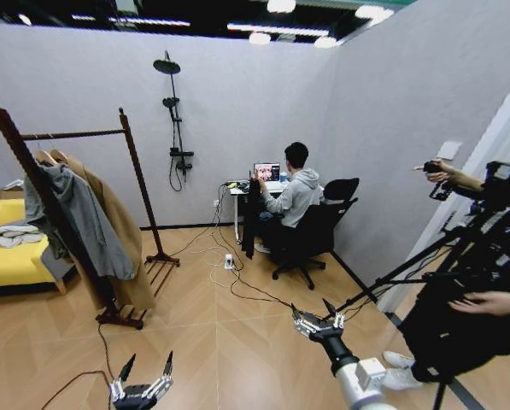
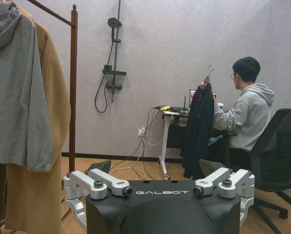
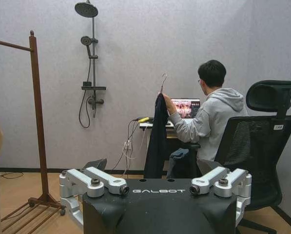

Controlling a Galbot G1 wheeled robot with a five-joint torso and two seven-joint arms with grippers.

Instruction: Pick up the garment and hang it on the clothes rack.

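The garment [image 1: 250, 218] is long and black and hangs on a hanger beside the desk at the far wall. A seated person's hand holds it up near the metal hook [image 3: 163, 80]. It also shows as garment [image 2: 199, 131] and garment [image 3: 157, 139]. The clothes rack [image 1: 71, 134] stands at the left, dark reddish-brown wood, with post [image 2: 73, 87] and post [image 3: 36, 107]. My left gripper [image 1: 149, 363] hangs low at the bottom left, open and empty, far from both. My right gripper [image 1: 312, 309] is open and empty at the lower middle, pointing toward the desk.
A grey hooded sweatshirt [image 1: 84, 213] and a tan coat [image 1: 122, 239] hang on the rack. A yellow sofa [image 1: 7, 256] sits far left, a shower stand [image 1: 173, 120] at the back wall. Cables [image 1: 229, 273] cross the floor. A tripod rig [image 1: 460, 256] and an office chair [image 1: 314, 235] stand at the right.
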